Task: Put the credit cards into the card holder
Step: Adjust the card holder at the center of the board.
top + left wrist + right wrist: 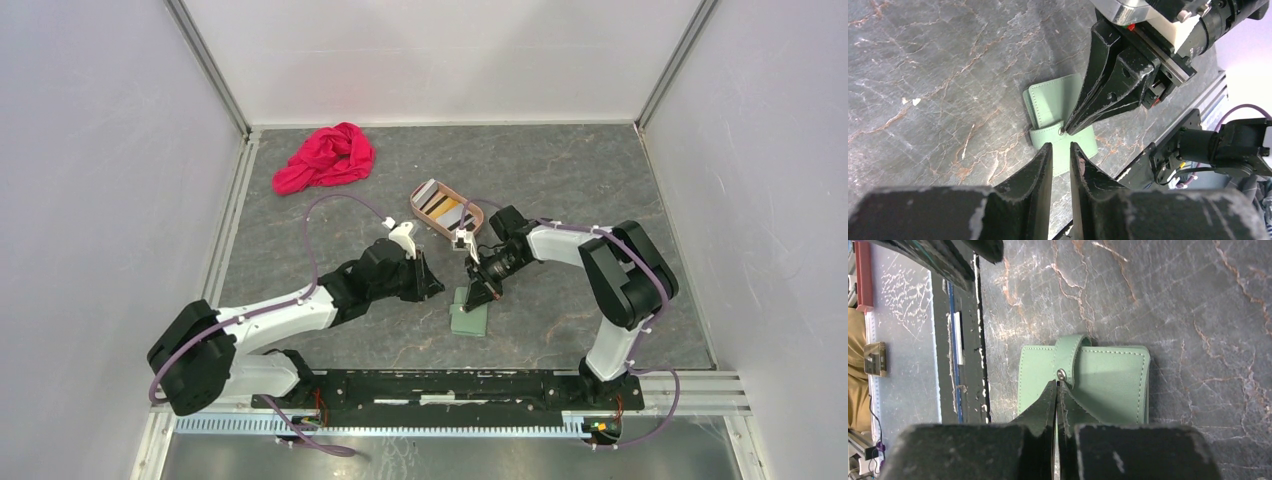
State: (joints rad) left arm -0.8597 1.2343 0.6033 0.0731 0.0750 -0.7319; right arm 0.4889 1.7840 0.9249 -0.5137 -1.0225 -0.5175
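Observation:
The sage-green card holder (pixel 468 320) lies closed on the table between the two grippers, its snap tab (pixel 1068 352) fastened over the front. My right gripper (pixel 1057 382) is shut, with its tips resting on the tab right at the metal snap (pixel 1061 373). It also shows in the left wrist view (pixel 1066 131). My left gripper (pixel 1060 145) is open by a narrow gap, empty, just short of the card holder's (pixel 1048 97) edge. The credit cards (pixel 443 207), gold, white and dark-striped, lie in a pinkish-tan oval tray (pixel 478 214) behind the grippers.
A red cloth (pixel 325 158) lies crumpled at the back left. White walls enclose the table on three sides. The black mounting rail (pixel 450 385) runs along the near edge, close to the card holder.

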